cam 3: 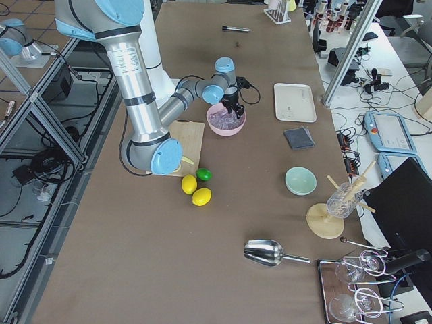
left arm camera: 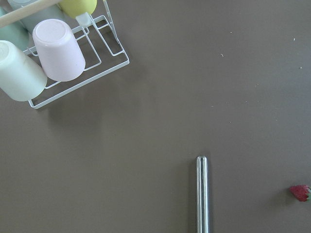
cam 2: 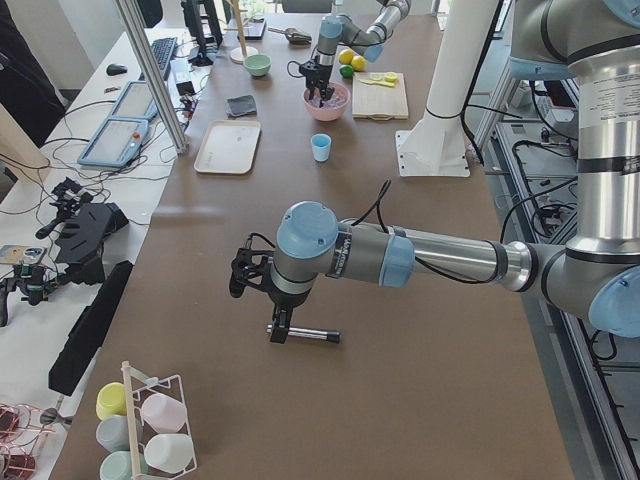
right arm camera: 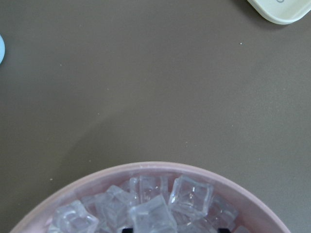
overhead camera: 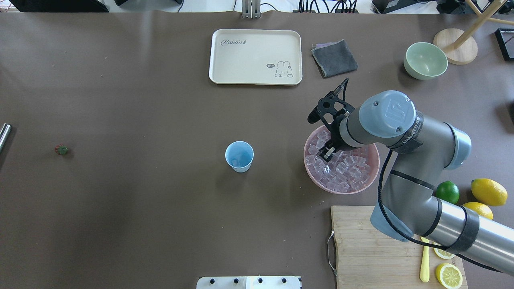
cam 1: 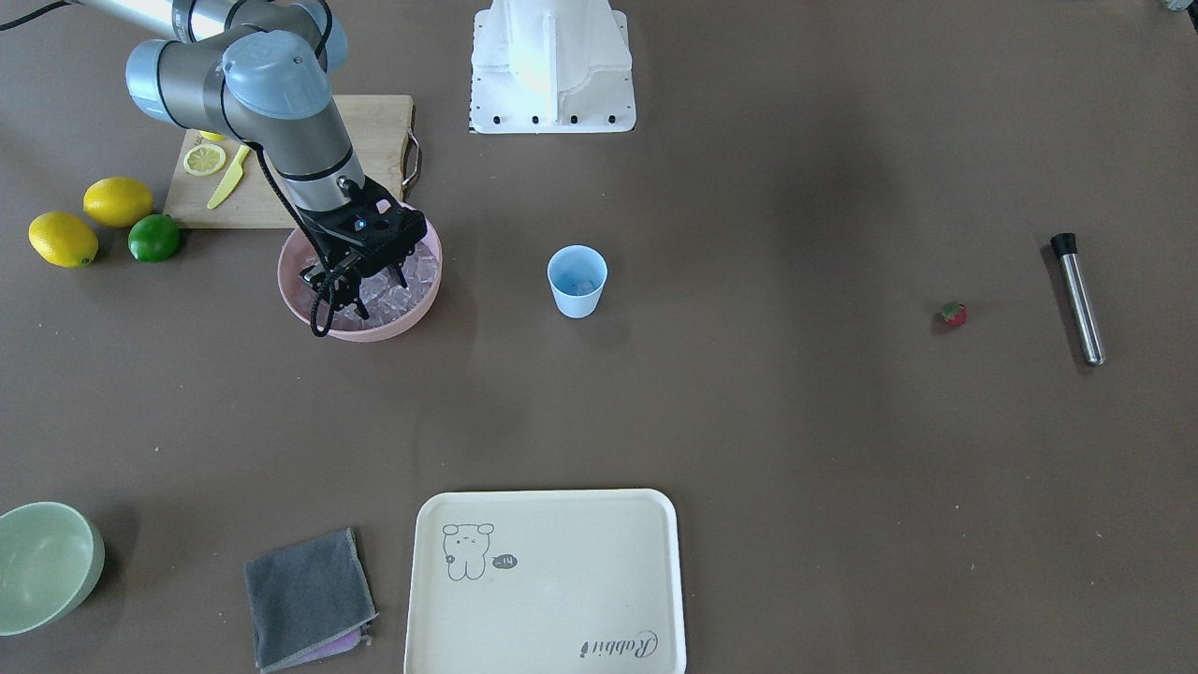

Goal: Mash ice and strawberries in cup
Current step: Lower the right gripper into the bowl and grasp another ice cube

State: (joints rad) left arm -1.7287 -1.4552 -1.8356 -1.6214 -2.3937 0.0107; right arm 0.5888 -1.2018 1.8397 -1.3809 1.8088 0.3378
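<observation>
Front view: the right gripper (cam 1: 354, 285) dips among small, clear, glassy ice cubes (cam 1: 391, 300) in the round pink plastic bowl (cam 1: 374, 334). It is part open; I cannot tell whether it holds 1. The cubes look hard and slick, so pinch flat faces.

Overhead: the small light-blue plastic cup (overhead camera: 239, 156) stands well apart from the bowl, and the tiny red strawberry (overhead camera: 61, 149) lies farther off.

Left-side view: the left gripper (cam 2: 280, 328) hangs high above the table, clear of the steel muddler rod (cam 2: 312, 335). It is empty; I cannot tell whether it is open or closed.

Around cup: the cup (cam 1: 577, 281) stood alone on the table (cam 1: 749, 281), with bare surface on every side and its mouth uncovered.
Cup to pink bowl: an open strip lay between the cup and the pink bowl (cam 1: 374, 332).
Over bowl: the right gripper (cam 1: 365, 285) and its arm hung above the ice (overhead camera: 345, 168), blocking much of the bowl's mouth.
Behind bowl: the cutting board (cam 1: 374, 122) lay just beside the rim.
Strawberry: the strawberry (cam 1: 954, 314) was free all round; the metal rod (cam 1: 1081, 304) lay near, apart.
</observation>
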